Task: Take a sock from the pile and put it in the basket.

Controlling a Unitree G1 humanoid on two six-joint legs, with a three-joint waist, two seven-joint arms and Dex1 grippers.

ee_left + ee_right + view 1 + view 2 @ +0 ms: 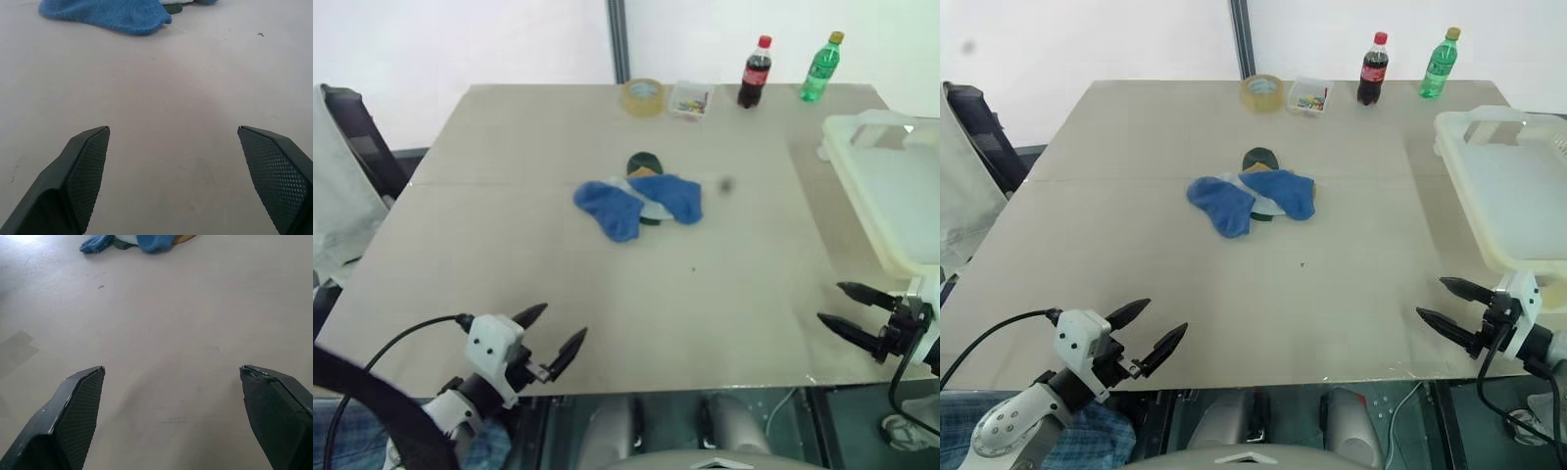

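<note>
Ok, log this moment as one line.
stage: start | left gripper: open, empty | right gripper: open, empty | pile: mid-table, untouched | basket: robot's right, no sock visible

Before you on one counter (1136, 255): one pile (1252, 201) of socks, one basket (1513, 196), two bottles, cola (1372, 69) and green (1437, 64), one tape roll (1262, 93), one clear box (1309, 97).

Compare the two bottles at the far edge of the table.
The cola bottle is dark with a red cap and red label; the green bottle is clear green with a yellow cap. The cola bottle stands nearer the small clear box. Both stand upright, capped, of similar size.
</note>
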